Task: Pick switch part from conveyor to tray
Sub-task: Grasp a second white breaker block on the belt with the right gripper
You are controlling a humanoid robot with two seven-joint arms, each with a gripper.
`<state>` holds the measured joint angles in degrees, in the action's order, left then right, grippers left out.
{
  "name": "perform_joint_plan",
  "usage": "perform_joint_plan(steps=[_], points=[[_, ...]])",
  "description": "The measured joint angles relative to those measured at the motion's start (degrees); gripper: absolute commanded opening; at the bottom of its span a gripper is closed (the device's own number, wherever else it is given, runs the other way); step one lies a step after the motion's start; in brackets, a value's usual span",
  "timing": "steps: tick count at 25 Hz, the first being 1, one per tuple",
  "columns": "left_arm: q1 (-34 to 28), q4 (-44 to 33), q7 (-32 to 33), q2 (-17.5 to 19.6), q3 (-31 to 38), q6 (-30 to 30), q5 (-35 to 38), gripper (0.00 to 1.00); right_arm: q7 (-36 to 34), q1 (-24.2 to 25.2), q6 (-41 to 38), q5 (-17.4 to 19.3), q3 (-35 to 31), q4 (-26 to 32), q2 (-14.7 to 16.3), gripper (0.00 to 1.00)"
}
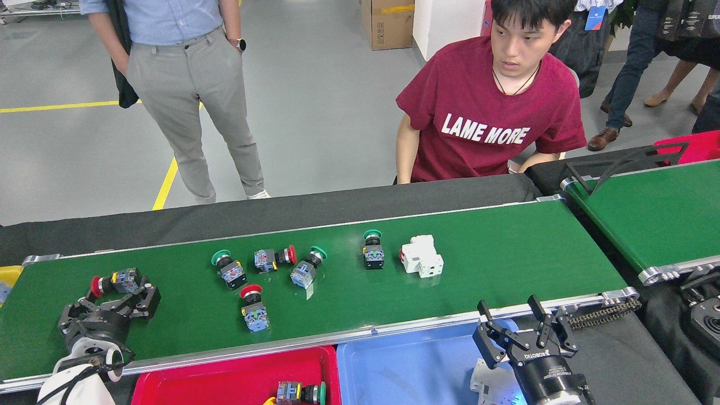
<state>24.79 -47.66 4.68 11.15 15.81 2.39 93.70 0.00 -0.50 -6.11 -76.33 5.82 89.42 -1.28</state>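
1. Conveyor (506, 253): wide flat dark-green matte belt, silver aluminium side rails, roller and chain drive at the right end.
2. Switch parts on the belt: red-capped switch (115, 282) at the far left, lying on its side; green-capped switch (228, 269); red-ringed switch (274, 257) on its side; green-capped switch, tilted (306, 270); red mushroom-head switch (253, 306) nearest the front rail; green-capped switch, upright (372, 251). All have a round cap, black collar and blue/grey blocky contact body.
3. White breaker (422, 256): boxy moulded plastic, just right of the upright green one.
4. Red tray (169, 382) below the front rail, glossy plastic, holds one green-capped switch part (301, 392). Blue tray (394, 365) beside it holds a white part, partly hidden by the right arm.
5. Left gripper (120, 295): black, linkage fingers spread open, tips just below and beside the far-left red-capped switch; contact not discernible. Arm comes up from the lower-left corner.
6. Right gripper (512, 320): black, fingers open and pointing up, empty, over the blue tray's right side at the front rail.
7. Several people stand or sit behind the belt.
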Motion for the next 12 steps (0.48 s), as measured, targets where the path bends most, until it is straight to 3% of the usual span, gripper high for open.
perform_joint_plan(steps=[3, 7, 12], points=[[0.75, 1.05, -0.56, 0.14, -4.02, -4.47, -0.25, 0.46, 0.49, -4.24, 5.42, -0.70, 6.78, -3.33, -0.63, 0.96], [-0.02, 1.36, -6.26, 0.03, -5.47, -4.02, -0.33, 0.11, 1.01, -9.43, 12.98, -0.75, 14.72, -8.95, -1.57, 0.96], [-5.27, -9.92, -11.06, -0.50, -5.72, 9.53, -1.14, 0.11, 1.75, -10.42, 19.05, -0.80, 17.01, -11.31, -1.91, 0.96]])
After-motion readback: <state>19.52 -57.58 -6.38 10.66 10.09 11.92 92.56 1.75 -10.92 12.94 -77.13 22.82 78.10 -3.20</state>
